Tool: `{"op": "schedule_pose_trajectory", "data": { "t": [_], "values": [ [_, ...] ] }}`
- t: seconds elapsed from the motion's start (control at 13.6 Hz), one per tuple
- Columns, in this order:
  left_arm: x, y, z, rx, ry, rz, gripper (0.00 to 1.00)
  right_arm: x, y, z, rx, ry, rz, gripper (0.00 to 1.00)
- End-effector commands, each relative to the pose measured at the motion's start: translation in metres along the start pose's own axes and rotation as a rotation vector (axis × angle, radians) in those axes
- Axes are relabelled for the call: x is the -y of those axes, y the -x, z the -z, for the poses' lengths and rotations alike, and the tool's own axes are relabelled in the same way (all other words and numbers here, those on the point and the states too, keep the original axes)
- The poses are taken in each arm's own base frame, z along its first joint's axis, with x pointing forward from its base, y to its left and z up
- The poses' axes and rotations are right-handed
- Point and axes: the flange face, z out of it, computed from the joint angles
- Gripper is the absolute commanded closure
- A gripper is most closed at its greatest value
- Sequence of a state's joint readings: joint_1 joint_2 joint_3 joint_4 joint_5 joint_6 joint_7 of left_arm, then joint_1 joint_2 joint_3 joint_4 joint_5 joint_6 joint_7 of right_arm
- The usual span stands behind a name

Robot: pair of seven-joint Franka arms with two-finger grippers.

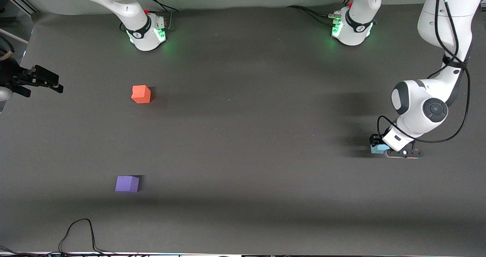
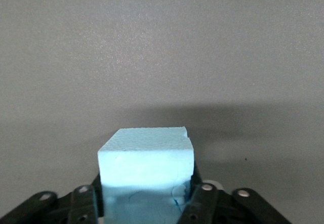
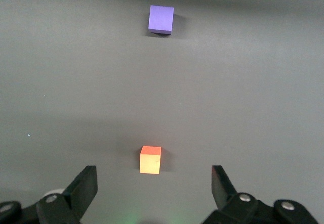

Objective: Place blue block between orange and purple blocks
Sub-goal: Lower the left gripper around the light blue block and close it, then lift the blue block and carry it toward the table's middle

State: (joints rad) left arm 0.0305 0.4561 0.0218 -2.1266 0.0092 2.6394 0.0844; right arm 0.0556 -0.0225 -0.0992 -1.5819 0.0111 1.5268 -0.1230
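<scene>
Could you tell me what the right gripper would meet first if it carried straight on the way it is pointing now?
Judging by its wrist view, the right gripper, jaws open, points down at the table, and the orange block lies just ahead of it, so probably that block first; the purple block sits farther along. Depth is uncertain.

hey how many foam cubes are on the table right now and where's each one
3. The orange block sits toward the right arm's end; the purple block lies nearer the front camera than it; the blue block is at the left arm's end, clamped in the left gripper. None seems hidden.
</scene>
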Motion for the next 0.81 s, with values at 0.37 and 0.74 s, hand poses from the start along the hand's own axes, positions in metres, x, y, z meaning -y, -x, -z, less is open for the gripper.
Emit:
{"op": "schedule_pose_trajectory", "data": {
  "t": [0.37, 0.74],
  "values": [
    [0.011, -0.032, 0.096, 0.047, 0.004, 0.019, 0.68, -0.001, -0.003, -0.006, 0.025, 0.006, 0.014, 0.00],
    [-0.006, -0.053, 0.226, 0.192, 0.017, 0.013, 0.68, -0.003, -0.002, -0.005, 0.027, 0.006, -0.005, 0.00]
  ]
}}
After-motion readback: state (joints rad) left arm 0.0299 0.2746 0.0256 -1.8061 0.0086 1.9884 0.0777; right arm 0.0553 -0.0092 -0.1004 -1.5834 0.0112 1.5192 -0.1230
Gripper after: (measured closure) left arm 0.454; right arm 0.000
